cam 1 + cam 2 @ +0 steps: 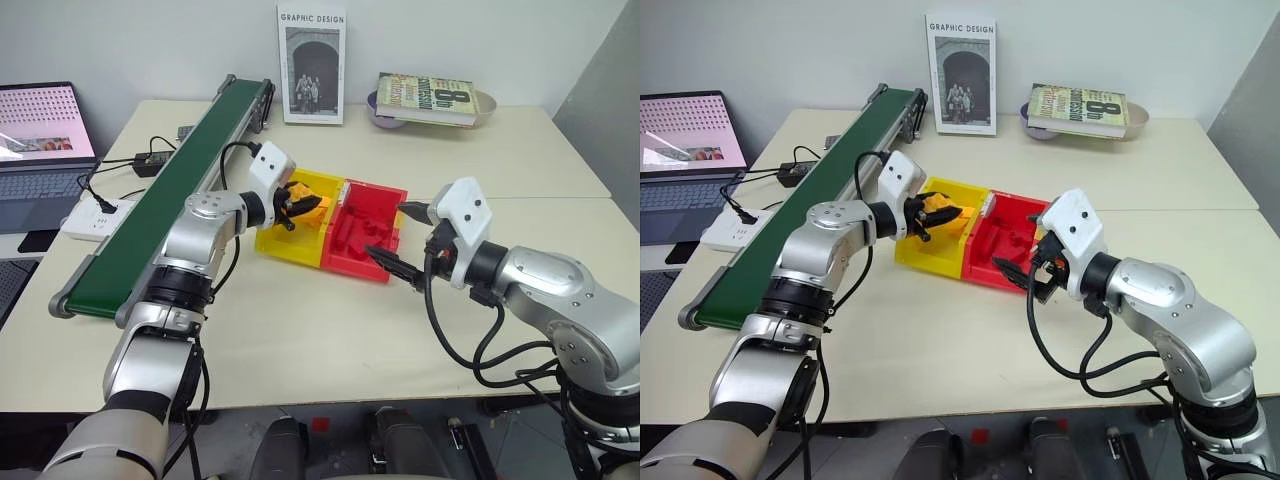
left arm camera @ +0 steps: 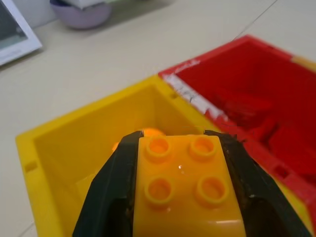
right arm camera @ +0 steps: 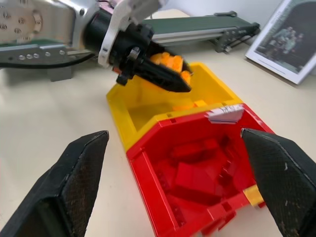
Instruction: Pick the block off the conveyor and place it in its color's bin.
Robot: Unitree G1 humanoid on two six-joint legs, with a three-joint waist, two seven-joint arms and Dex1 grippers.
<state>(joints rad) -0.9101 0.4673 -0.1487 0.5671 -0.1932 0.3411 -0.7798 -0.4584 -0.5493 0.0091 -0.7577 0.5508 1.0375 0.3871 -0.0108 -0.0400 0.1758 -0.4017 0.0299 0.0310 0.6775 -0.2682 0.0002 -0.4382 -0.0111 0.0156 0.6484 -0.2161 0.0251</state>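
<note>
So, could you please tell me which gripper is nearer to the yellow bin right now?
Left. The left gripper holds the block directly over the yellow bin, while the right gripper hovers open beside the red bin, on its far side from the yellow one.

The desk (image 1: 300,330) carries the conveyor (image 1: 170,200) along its left edge, with the joined yellow bin (image 1: 275,243) and red bin (image 1: 385,195) near its middle. A standing book (image 1: 312,62) and a bowl (image 1: 480,105) sit at the back edge, and a power strip (image 1: 95,218) lies at the left edge.
</note>
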